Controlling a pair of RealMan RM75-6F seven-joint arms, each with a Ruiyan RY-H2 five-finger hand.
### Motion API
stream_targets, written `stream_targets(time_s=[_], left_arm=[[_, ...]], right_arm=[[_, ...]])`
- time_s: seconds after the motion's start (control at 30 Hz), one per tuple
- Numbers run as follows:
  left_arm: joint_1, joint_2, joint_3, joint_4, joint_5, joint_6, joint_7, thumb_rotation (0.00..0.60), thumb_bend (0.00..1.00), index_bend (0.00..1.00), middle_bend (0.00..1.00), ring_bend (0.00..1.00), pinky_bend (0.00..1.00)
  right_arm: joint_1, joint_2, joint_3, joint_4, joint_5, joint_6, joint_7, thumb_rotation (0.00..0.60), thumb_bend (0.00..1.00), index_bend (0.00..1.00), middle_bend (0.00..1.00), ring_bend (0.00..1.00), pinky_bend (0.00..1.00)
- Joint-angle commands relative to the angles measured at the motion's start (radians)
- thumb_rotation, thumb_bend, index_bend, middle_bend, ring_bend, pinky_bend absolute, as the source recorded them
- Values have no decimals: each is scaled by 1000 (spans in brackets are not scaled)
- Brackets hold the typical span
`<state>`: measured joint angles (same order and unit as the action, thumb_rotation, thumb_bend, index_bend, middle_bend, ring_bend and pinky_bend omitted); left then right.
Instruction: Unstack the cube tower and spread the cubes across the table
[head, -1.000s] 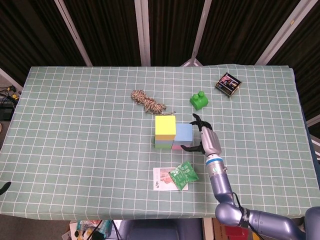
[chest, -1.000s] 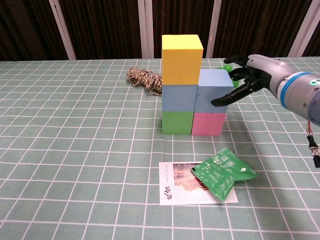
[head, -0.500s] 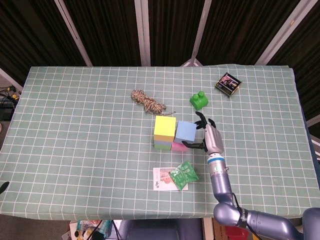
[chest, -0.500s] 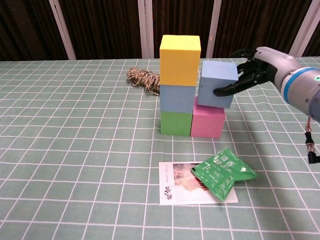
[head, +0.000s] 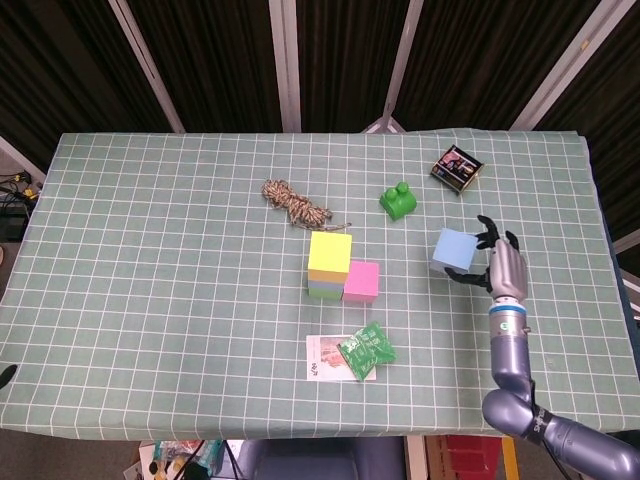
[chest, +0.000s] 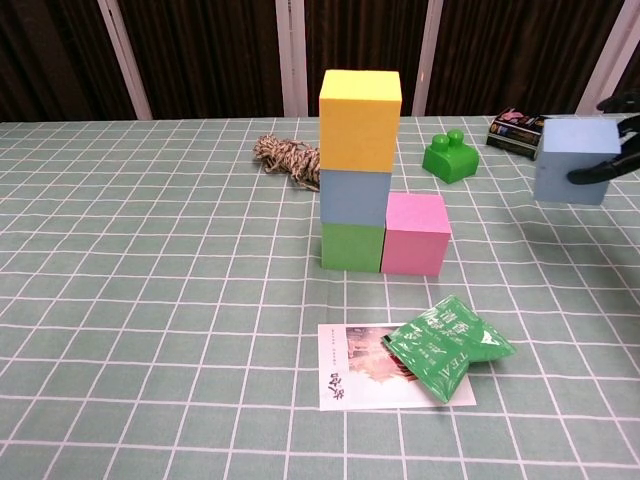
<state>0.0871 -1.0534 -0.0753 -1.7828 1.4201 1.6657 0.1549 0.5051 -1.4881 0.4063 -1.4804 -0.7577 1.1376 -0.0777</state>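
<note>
My right hand (head: 502, 268) grips a light blue cube (head: 452, 250) and holds it in the air right of the tower; the chest view shows this cube (chest: 572, 160) at the right edge with fingers (chest: 604, 170) around it. The tower stands mid-table: a yellow cube (chest: 360, 106) on a pale blue cube (chest: 354, 198) on a green cube (chest: 352, 246). A pink cube (chest: 417, 233) sits on the cloth against the green one, with nothing on top. My left hand is out of both views but for a fingertip at the left edge of the head view.
A coil of rope (head: 294, 204) lies behind the tower. A green toy brick (head: 399, 200) and a small dark box (head: 456, 167) sit at the back right. A green packet (head: 366, 350) rests on a white card (head: 326, 359) in front of the tower.
My right hand lifted the light blue cube off the pink cube and carried it well to the right, away from the tower. The other cubes stayed put.
</note>
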Motion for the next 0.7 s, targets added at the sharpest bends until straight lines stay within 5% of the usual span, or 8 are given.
stream_targets(time_s=[0.03,0.27,0.47,0.7], left_arm=[[1,-1,2,0,2,1,2,600,169,136,0,0,0],[4,5,3,-3,-1,0,-3,600,169,136,0,0,0],[4,7,1,-2,0,1,-10,600,169,136,0,0,0],[3,9,8,-2,12,-5,-14,600,170,136,0,0,0]], right_arm=[[-23,-5,-22,97,-25,-46,67,600,148,158,540,355,0],[-29,-80,-47,294,-91,-87,172,600,148,158,511,329,0],[-29,-108,-65,372,-107,-136,191,600,148,76,36,85,0],[-54,-58,-81,282,-153,-100,158,600,148,0,0,3,0]])
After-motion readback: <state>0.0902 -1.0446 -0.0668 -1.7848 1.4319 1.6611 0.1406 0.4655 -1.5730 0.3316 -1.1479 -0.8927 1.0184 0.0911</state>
